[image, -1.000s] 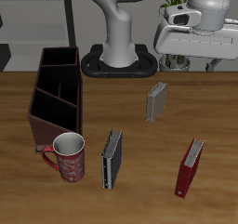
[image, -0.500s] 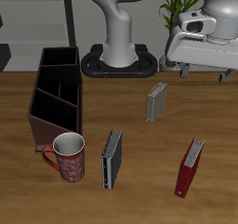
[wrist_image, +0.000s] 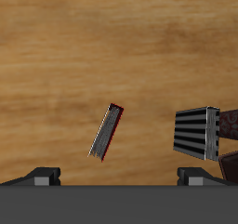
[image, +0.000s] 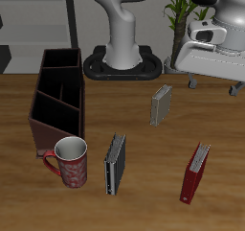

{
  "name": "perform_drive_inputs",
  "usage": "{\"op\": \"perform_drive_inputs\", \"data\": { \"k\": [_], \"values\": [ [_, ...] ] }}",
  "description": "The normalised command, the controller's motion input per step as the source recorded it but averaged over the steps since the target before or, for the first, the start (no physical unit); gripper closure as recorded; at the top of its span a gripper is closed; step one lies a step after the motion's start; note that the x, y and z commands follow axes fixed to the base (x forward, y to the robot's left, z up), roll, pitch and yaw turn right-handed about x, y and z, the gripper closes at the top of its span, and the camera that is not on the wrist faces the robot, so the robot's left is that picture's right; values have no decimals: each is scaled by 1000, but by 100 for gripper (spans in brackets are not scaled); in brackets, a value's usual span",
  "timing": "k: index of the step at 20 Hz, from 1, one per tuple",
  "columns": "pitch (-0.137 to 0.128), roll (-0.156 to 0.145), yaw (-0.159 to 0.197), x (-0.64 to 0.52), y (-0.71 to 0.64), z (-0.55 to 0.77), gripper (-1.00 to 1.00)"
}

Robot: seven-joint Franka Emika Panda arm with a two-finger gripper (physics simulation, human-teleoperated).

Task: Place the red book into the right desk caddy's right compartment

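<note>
The red book (image: 196, 173) stands on its edge near the table's front edge, far from the caddy; the wrist view shows the red book (wrist_image: 107, 132) below the hand. The right desk caddy (image: 59, 96) is a long dark maroon box with inner dividers at the opposite side of the table. My gripper (image: 212, 83) hangs high above the table, farther back than the red book and well clear of it. Its fingertips (wrist_image: 42, 175) stand wide apart, so it is open and holds nothing.
A red patterned mug (image: 72, 161) stands at the caddy's front end. A dark grey-black book (image: 115, 164) stands beside the mug and also shows as a striped book (wrist_image: 197, 133). A small grey book (image: 161, 104) stands mid-table. The robot base (image: 122, 62) is behind.
The gripper has travelled sideways, away from the caddy and toward the red book's side of the table. Nothing on the table has moved.
</note>
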Motion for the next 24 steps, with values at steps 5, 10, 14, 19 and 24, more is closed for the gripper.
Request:
{"op": "perform_drive_inputs", "data": {
  "k": [5, 10, 14, 19, 24],
  "values": [
    [-50, 20, -10, 4, -18, -292, -100],
    [-50, -12, -8, 53, -87, -328, -100],
    [38, -32, -57, 141, -147, -532, -100],
    [9, 20, -24, -6, -15, -419, -100],
    [35, 20, -20, 9, 42, -424, -100]
  ]
}}
